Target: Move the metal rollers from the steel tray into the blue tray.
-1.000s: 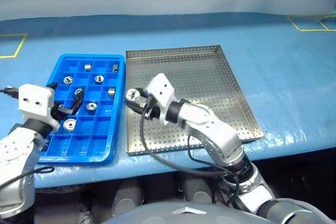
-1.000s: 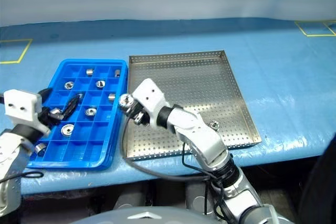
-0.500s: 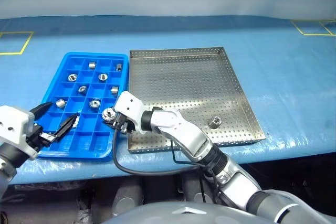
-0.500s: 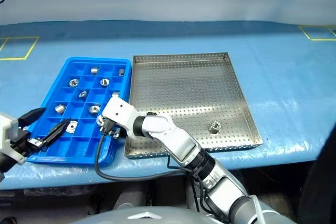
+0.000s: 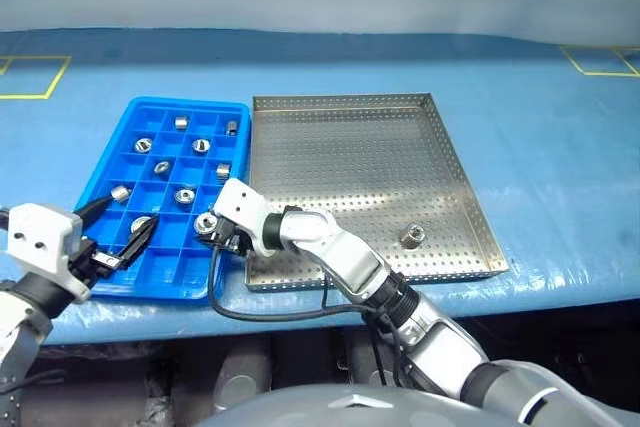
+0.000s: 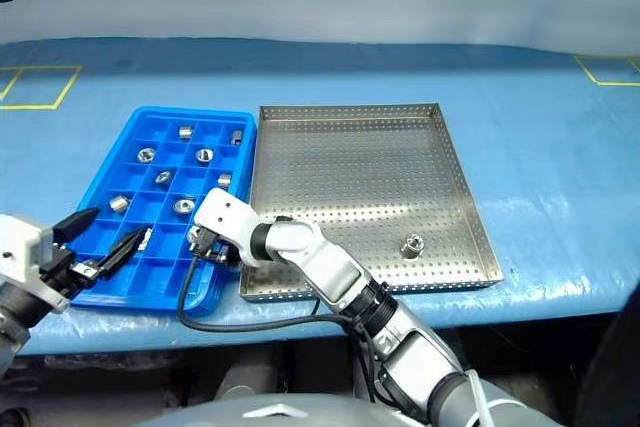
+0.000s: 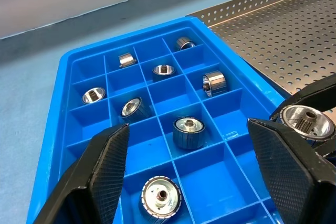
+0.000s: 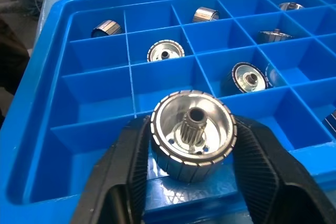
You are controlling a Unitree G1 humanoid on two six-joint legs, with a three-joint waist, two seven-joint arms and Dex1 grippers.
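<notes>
Blue tray (image 5: pixel 108 277) bright blue; steel tray (image 5: pixel 350 147) grey, perforated; rollers (image 8: pixel 193 135) shiny silver; pincer fingers (image 7: pixel 107 163) black.

At left of centre the blue tray (image 5: pixel 170 272) lies beside the steel tray (image 5: pixel 350 162) on the blue-covered bench (image 5: pixel 540 137), with several metal rollers (image 5: pixel 184 195) in its compartments. The right claw (image 5: pixel 210 230) has a roller between its fingers over the blue tray's right edge. At lower left the left claw (image 5: pixel 115 227) is spread wide; one roller (image 5: pixel 410 238) lies in the steel tray.
</notes>
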